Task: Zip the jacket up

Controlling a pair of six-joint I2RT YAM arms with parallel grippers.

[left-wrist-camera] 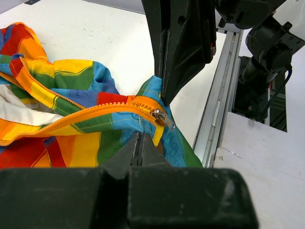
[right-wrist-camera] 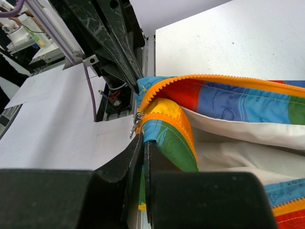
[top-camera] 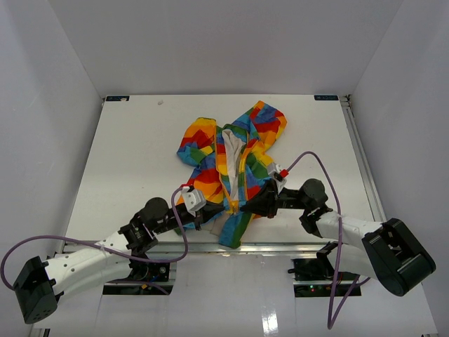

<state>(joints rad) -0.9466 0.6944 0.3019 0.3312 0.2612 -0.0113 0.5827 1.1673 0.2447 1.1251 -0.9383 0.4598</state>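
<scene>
The white table (top-camera: 140, 154) carries the jacket (top-camera: 210, 175), lying open toward its near edge

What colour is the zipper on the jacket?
Orange-yellow: the zipper shows best in the left wrist view.

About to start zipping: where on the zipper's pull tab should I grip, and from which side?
Probably pinch the silver pull tab across its flat faces, approaching from the hem end of the jacket: it sticks out free beyond the slider there, fabric crowding every other side.
</scene>
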